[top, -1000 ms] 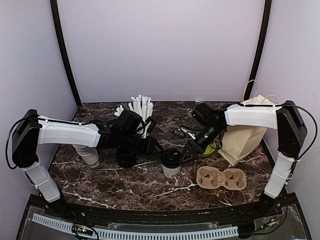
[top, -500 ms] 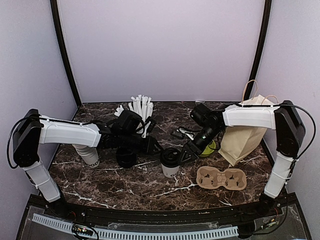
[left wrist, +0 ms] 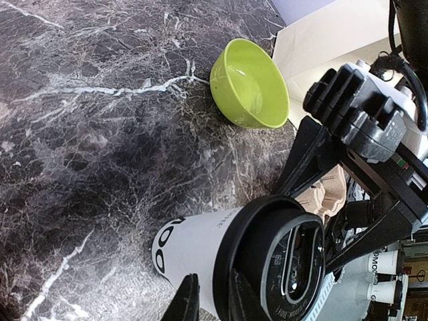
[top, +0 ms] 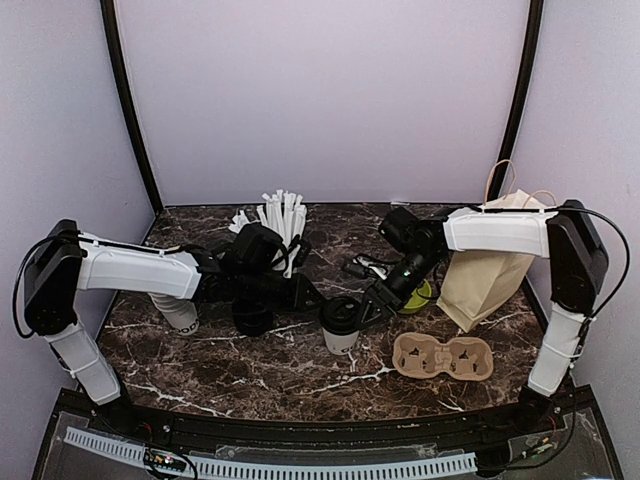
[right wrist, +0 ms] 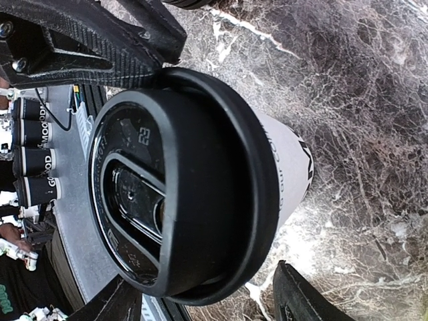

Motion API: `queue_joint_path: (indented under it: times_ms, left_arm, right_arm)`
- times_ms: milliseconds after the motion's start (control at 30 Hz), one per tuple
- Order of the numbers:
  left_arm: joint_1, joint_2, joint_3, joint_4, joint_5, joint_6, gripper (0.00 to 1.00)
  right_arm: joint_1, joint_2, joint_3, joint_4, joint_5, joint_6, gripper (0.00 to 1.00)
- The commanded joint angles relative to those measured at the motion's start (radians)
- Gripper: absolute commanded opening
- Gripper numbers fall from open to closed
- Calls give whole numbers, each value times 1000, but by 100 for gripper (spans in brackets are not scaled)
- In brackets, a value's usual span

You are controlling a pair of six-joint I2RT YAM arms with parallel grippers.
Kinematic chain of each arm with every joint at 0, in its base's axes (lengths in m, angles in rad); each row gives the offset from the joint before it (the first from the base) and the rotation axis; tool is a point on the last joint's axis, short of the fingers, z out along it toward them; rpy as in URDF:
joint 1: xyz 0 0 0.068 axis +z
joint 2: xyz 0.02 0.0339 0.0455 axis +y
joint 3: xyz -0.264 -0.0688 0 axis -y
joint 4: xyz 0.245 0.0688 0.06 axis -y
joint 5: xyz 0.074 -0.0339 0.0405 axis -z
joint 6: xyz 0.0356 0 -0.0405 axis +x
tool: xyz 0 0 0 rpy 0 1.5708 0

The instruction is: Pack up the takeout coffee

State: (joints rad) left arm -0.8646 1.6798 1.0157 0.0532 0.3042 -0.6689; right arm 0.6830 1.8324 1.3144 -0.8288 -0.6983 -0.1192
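Note:
The takeout coffee [top: 342,335], a white paper cup with black lettering and a black lid, stands upright at the table's middle. It shows large in the left wrist view [left wrist: 194,251] and the right wrist view [right wrist: 287,167]. My left gripper [top: 315,298] is shut, its tips [left wrist: 214,304] at the lid's left rim. My right gripper [top: 368,312] is open, its fingers straddling the lid [right wrist: 207,301] from the right with a gap still showing on one side.
A brown paper bag [top: 485,280] stands at the right. A cardboard cup carrier [top: 442,357] lies in front of it. A green bowl [left wrist: 251,83] sits behind the right gripper. A cup of white straws [top: 283,215], stacked black lids [top: 252,318] and lidless white cups [top: 180,312] are on the left.
My right gripper has moved a little left, closer round the lid. My left gripper has closed further. The cup stays in place.

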Motion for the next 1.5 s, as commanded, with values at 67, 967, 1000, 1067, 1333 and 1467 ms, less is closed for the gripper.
queue_joint_path:
  times_ms: [67,967,1000,1067,1333,1467]
  left_arm:
    - [-18,-5,-37,-202,-74,13,18]
    - [-54,-107,14,-156,-124,4,24]
    - [-55,-110,13,-154,-125,5,25]
    - [-55,-113,11,-156,-129,4,24]
    - [-55,-105,15,-145,-113,10,24]
    - [-54,-102,16,-147,-114,15,24]
  right_arm:
    - [5,105,-35,140,551,26,65]
    - [-39,-28,39,34,-91,-95,78]
    - [-33,-25,35,30,-102,-101,79]
    - [-17,-21,30,26,-105,-114,81]
    - [14,12,40,48,-53,-97,82]
    - [17,33,45,56,-29,-86,82]
